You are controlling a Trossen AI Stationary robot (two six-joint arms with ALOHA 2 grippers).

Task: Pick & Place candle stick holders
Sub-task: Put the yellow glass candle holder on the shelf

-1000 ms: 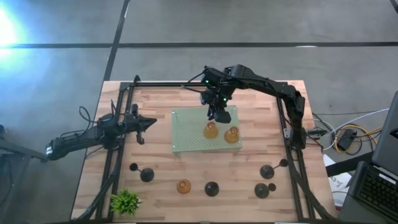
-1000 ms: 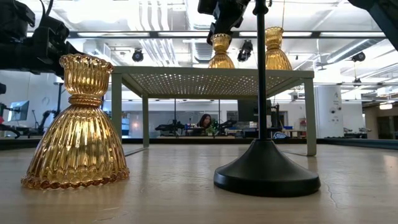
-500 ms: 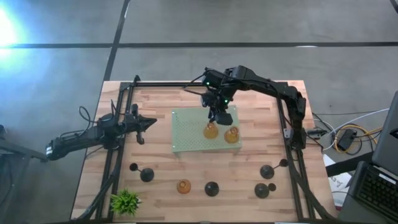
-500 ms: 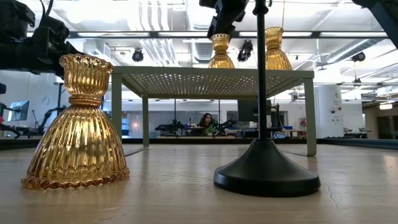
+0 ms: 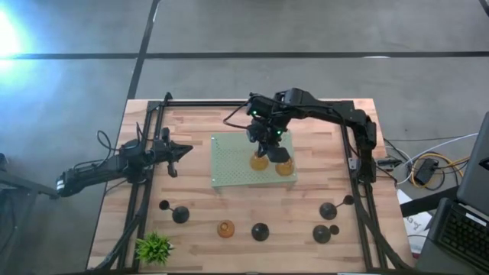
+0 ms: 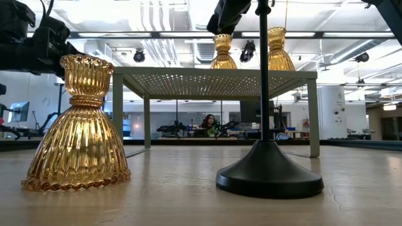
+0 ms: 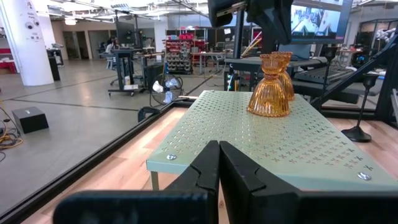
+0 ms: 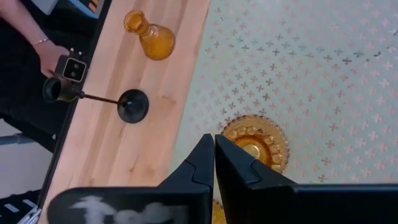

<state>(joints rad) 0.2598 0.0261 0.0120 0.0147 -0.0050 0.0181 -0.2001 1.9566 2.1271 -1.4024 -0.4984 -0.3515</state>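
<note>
Two amber candle stick holders (image 5: 259, 162) (image 5: 285, 166) stand upright on their bases on the pale green perforated mat (image 5: 229, 164), which is raised on legs. A third amber one (image 5: 225, 228) and several black stemmed ones (image 5: 260, 231) (image 5: 330, 210) stand on the wood near the table's front edge. My right gripper (image 8: 214, 140) hangs shut just above the left amber holder (image 8: 255, 142), slanting down and clear of it. My left gripper (image 5: 183, 150) waits shut and level, left of the mat.
A small green plant (image 5: 154, 248) stands at the near left corner. Black frame rails (image 5: 145, 191) run along the table's left and right sides. A person's hand (image 8: 43, 53) shows beyond the table's near edge in the right wrist view.
My right gripper has risen a little off the top of the left amber holder on the mat. That holder stays upright where it was.
</note>
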